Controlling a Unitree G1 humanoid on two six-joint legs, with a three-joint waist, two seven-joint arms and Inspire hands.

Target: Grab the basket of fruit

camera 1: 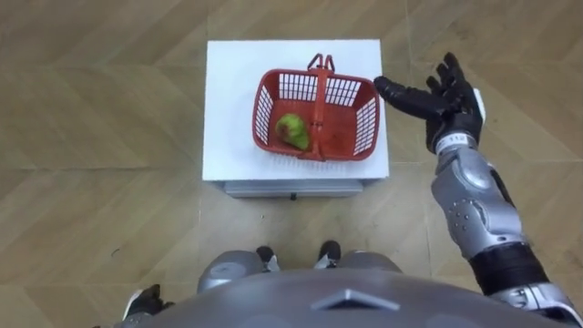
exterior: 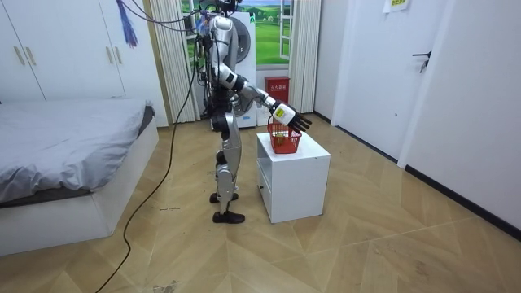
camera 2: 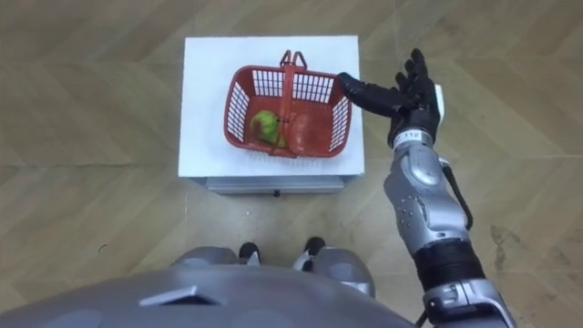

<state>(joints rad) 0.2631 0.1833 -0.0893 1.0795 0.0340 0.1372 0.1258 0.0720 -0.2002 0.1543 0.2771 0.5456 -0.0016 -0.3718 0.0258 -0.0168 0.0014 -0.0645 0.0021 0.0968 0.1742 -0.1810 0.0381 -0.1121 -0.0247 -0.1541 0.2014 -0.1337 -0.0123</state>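
Standing at 6 o'clock of the white cabinet [camera 1: 228, 109], fruit basket [camera 1: 366, 114] on top, not yet lifted.
Red and upright, set toward the top's 3 o'clock side; green fruit [camera 1: 291, 130] inside at 9 o'clock of the handle [camera 1: 320, 100]; handle's long axis 12-to-6 across the middle. Right hand [camera 1: 446, 100] released, fingers straight and spread, holding nothing, just beside the rim's 2 o'clock corner; contact not readable. Basket at 9 o'clock from that hand, handle crosswise to the reach — likely calls for passing over the rim and closing round the bar. Left hand [camera 1: 146, 301] low at 7 o'clock, well apart — right hand plainly nearer.
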